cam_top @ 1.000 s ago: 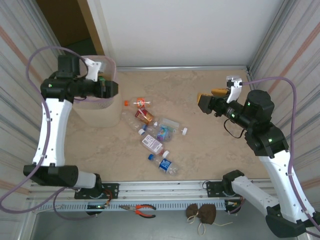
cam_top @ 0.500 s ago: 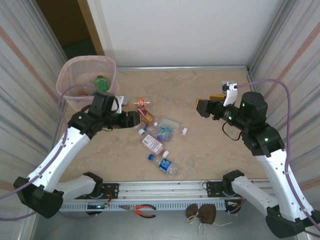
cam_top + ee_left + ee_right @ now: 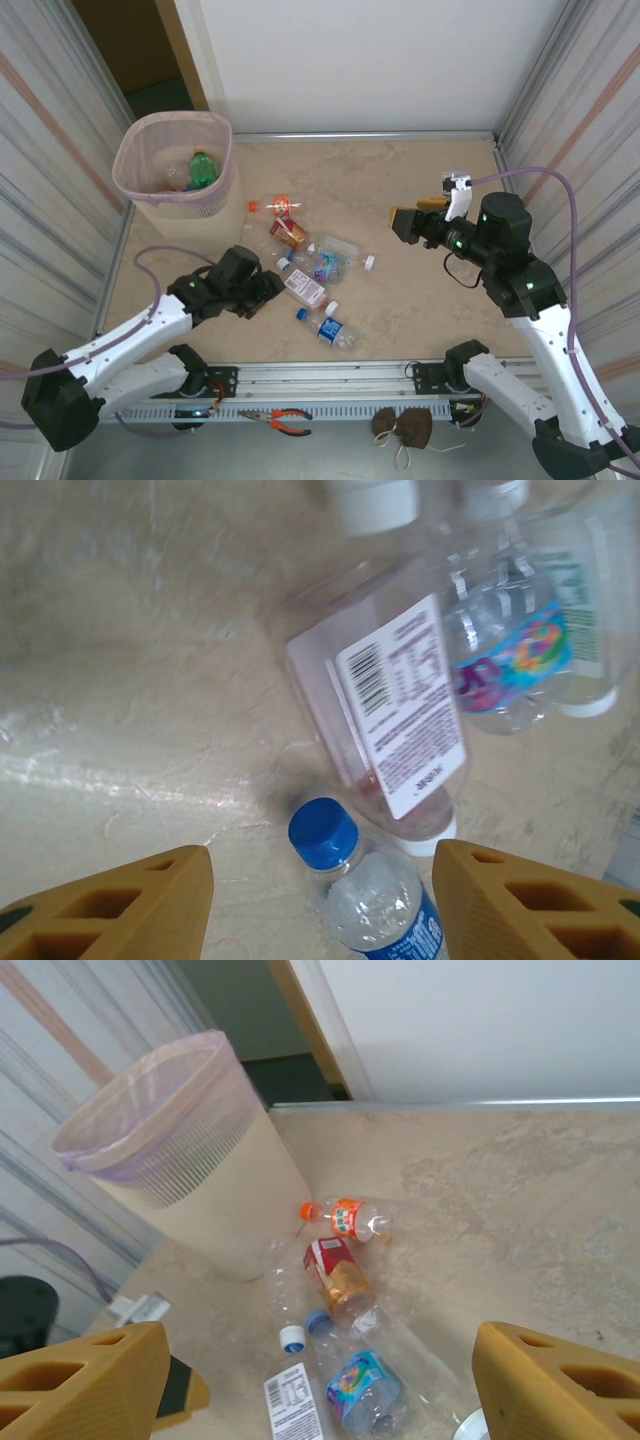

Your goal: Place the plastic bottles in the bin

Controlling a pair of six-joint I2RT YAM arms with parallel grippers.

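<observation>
The left arm is sharply bent over the marbled beige table (image 3: 420, 300), its elbow raised high out to the left. The left gripper (image 3: 318, 868) is pointing down at the scattered bottles, its yellow-orange fingers (image 3: 120, 905) standing apart and touching nothing. Between them a small clear plastic bottle with a blue cap and blue label (image 3: 375, 905) is lying on its side. Just beyond it a flat clear bottle with a white printed label (image 3: 385, 720) is lying, and beside that a clear bottle with a multicoloured label (image 3: 510, 660).

The right arm is standing raised on the right side, bent at the elbow. The right gripper (image 3: 320, 1360) is facing the pile with its fingers spread wide and empty.

Farther off, a bottle with a red and brown label (image 3: 340, 1272) and a clear bottle with an orange cap (image 3: 348, 1220) are lying near the tall pale pink translucent bin (image 3: 200, 1175). The bin is standing at the far left corner with a green bottle (image 3: 203, 168) inside it.
</observation>
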